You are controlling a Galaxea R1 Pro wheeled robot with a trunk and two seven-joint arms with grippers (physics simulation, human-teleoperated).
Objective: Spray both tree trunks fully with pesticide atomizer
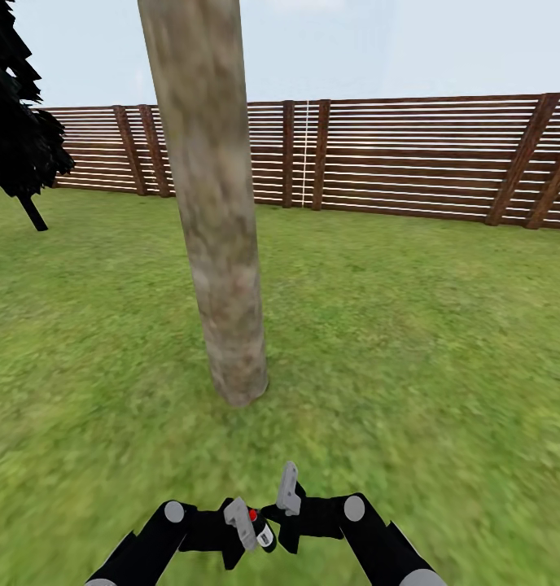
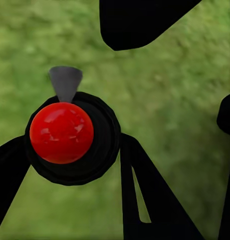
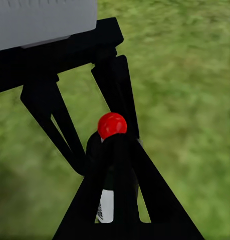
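The pesticide atomizer (image 1: 258, 525), a black bottle with a red top and white label, sits low in the head view in my left gripper (image 1: 249, 533). The left wrist view looks straight down on its red top (image 2: 61, 132), with my left gripper (image 2: 74, 155) shut on the black body. My right gripper (image 1: 286, 527) is right beside it; in the right wrist view its fingers (image 3: 160, 200) converge to a point just under the red top (image 3: 111, 124), shut with nothing clearly held. A pale tree trunk (image 1: 219, 244) rises straight ahead. The second tree (image 1: 19, 122), dark, stands far left.
Grass (image 1: 426, 325) covers the ground all around. A brown slatted wooden fence (image 1: 410, 155) runs across the back. Open lawn lies on both sides of the near trunk.
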